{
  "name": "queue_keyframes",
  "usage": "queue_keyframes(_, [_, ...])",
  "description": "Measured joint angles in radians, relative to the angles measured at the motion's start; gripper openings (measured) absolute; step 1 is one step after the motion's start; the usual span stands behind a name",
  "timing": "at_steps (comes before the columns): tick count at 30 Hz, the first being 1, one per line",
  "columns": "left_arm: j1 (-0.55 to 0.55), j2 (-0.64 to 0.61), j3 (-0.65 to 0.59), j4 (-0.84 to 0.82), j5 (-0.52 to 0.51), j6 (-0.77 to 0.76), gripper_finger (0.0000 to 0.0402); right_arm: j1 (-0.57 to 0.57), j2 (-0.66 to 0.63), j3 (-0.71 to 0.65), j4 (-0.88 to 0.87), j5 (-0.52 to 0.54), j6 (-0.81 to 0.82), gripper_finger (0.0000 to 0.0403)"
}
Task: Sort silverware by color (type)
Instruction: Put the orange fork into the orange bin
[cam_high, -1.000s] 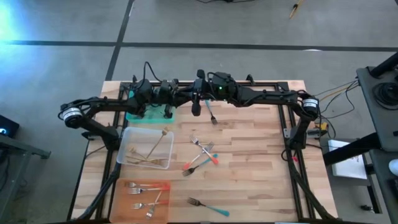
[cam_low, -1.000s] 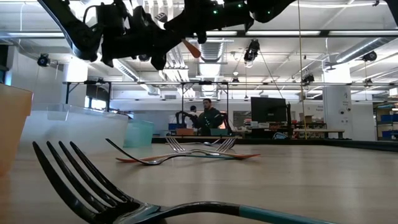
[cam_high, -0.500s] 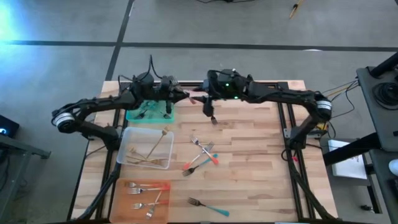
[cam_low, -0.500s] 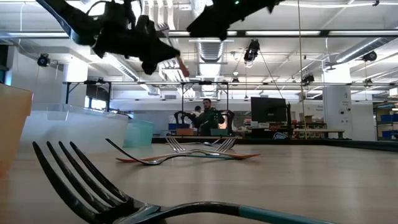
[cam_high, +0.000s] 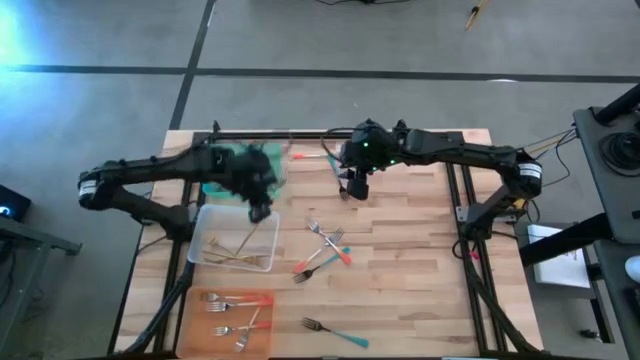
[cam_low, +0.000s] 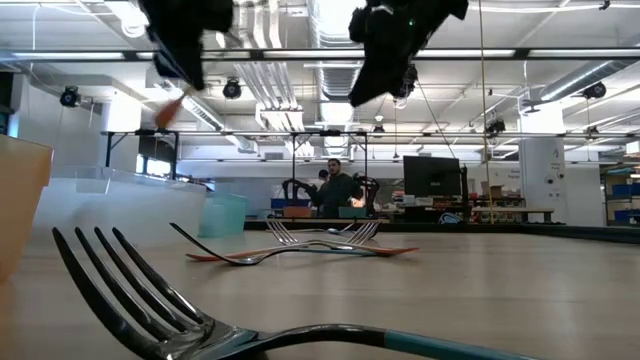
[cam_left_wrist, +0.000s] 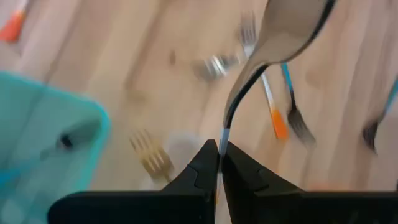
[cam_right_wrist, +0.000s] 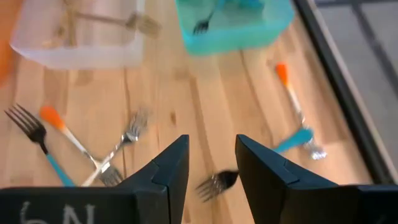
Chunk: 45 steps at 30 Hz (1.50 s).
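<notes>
My left gripper (cam_high: 258, 200) hangs above the meeting edges of the green tray (cam_high: 215, 185) and the clear tray (cam_high: 232, 262), shut on a slim fork (cam_left_wrist: 249, 81). My right gripper (cam_right_wrist: 211, 168) stands open above the far middle of the table (cam_high: 354, 186), touching nothing; a dark fork (cam_right_wrist: 217, 182) lies on the wood under it. Several forks with coral or teal handles lie crossed at the table's middle (cam_high: 322, 248). One teal-handled fork (cam_high: 335, 332) lies near the front edge. Two more (cam_high: 312, 156) lie by the far edge. My left gripper pinches the fork's thin stem (cam_left_wrist: 224, 132) between its two fingertips (cam_left_wrist: 219, 158). The fork's broad end (cam_left_wrist: 291, 28) sticks out ahead of the fingers. The fork is lifted clear of the table. In the low view an orange-red tip (cam_low: 168, 112) slants down below the gripper.
Gold forks lie in the clear tray (cam_high: 240, 245), coral-handled forks in the orange tray (cam_high: 230, 315) at the near left. Bare wood spreads over the table's right half (cam_high: 410, 270). A dark frame (cam_high: 460, 200) runs along the right side.
The two grippers, close together above the far edge a second ago, have parted. My left gripper has swung with the fork toward the table's left and near side, over the trays, and tipped downward. My right gripper has drawn toward the right and tipped downward.
</notes>
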Motion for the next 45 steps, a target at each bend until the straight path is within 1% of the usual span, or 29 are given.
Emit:
queue_keyframes(2, [-0.117, 0.015, 0.068, -0.12, -0.071, -0.081, 0.0, 0.0, 0.019, -0.016, 0.0, 0.0, 0.008, 0.0119])
queue_keyframes(4, [-0.237, 0.028, 0.121, -0.217, -0.12, -0.179, 0.0, 0.0, 0.035, -0.034, 0.001, 0.0, 0.033, 0.0118])
queue_keyframes(6, [-0.357, 0.035, 0.158, -0.274, -0.146, -0.276, 0.0, 0.0, 0.056, -0.051, 0.002, -0.001, 0.058, 0.0119])
queue_keyframes(8, [-0.48, 0.036, 0.172, -0.294, -0.15, -0.386, 0.0, 0.0, 0.078, -0.068, 0.001, -0.001, 0.088, 0.012])
queue_keyframes(12, [-0.696, 0.037, 0.157, -0.269, -0.153, -0.653, 0.0, 0.0, 0.114, -0.097, 0.003, -0.001, 0.15, 0.0117])
queue_keyframes(16, [-0.878, 0.039, 0.09, -0.209, -0.215, -0.936, 0.0, 0.017, 0.144, -0.112, 0.007, 0.0, 0.184, 0.011])
queue_keyframes(19, [-0.99, 0.053, 0.03, -0.116, -0.228, -1.126, 0.0, 0.045, 0.15, -0.113, 0.012, -0.001, 0.187, 0.0105])
queue_keyframes(21, [-1.053, 0.075, -0.004, -0.057, -0.229, -1.216, 0.0, 0.07, 0.15, -0.113, 0.013, -0.001, 0.19, 0.0101])
queue_keyframes(24, [-1.125, 0.125, -0.032, 0.018, -0.23, -1.306, 0.0, 0.116, 0.149, -0.113, 0.018, -0.001, 0.19, 0.0095])
queue_keyframes(26, [-1.15, 0.168, -0.03, 0.017, -0.229, -1.345, 0.0, 0.149, 0.146, -0.113, 0.022, -0.001, 0.19, 0.0091])
queue_keyframes(29, [-1.158, 0.238, -0.014, 0.009, -0.229, -1.366, 0.0005, 0.189, 0.146, -0.113, 0.025, -0.003, 0.19, 0.0086])
queue_keyframes(32, [-1.154, 0.302, 0.015, 0.006, -0.224, -1.355, 0.0023, 0.221, 0.146, -0.111, 0.025, -0.002, 0.196, 0.008])
queue_keyframes(36, [-1.152, 0.377, 0.08, -0.018, -0.19, -1.337, 0.0052, 0.248, 0.144, -0.11, 0.024, -0.002, 0.222, 0.0076])
queue_keyframes(39, [-1.152, 0.429, 0.147, -0.028, -0.202, -1.302, 0.0072, 0.266, 0.138, -0.11, 0.024, -0.002, 0.232, 0.0074])
queue_keyframes(40, [-1.152, 0.445, 0.172, -0.028, -0.224, -1.282, 0.0078, 0.27, 0.136, -0.11, 0.023, -0.001, 0.232, 0.0075])
queue_keyframes(42, [-1.15, 0.476, 0.232, -0.031, -0.3, -1.225, 0.0085, 0.276, 0.133, -0.11, 0.024, -0.001, 0.234, 0.0076])
queue_keyframes(45, [-1.148, 0.517, 0.346, -0.066, -0.489, -1.102, 0.009, 0.276, 0.133, -0.111, 0.025, 0.0, 0.235, 0.0077])
